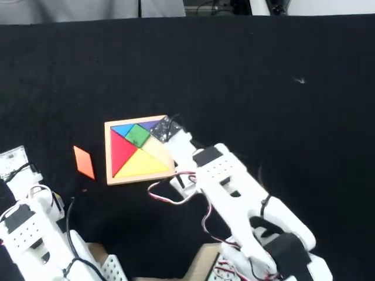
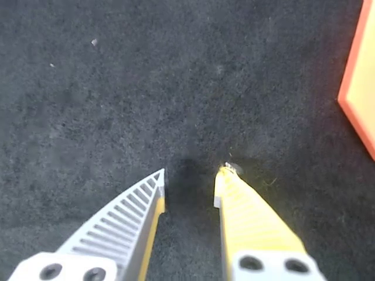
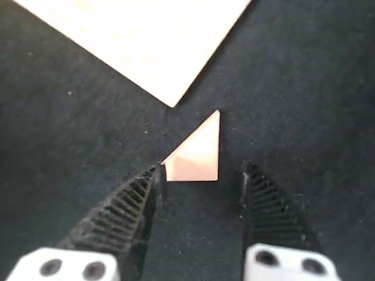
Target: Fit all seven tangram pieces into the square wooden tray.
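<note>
Five pieces seem already placed in the square wooden tray (image 1: pixel 108 153): blue, green, purple, red and yellow. The pale part beside them is probably bare tray floor. Two pieces are left on the black worktop (image 1: pixel 263 70). The orange parallelogram piece (image 1: pixel 84 162) lies near the tray's rim on the left arm's side. The small pale triangle piece (image 3: pixel 199 149) lies close to a tray corner, so there is little room on that side. The right gripper (image 3: pixel 202 168) hangs over this triangle, its fingers wide apart on both sides of it. The left gripper (image 2: pixel 190 181), fingers partly apart and holding nothing, is above bare cloth with free room around.
</note>
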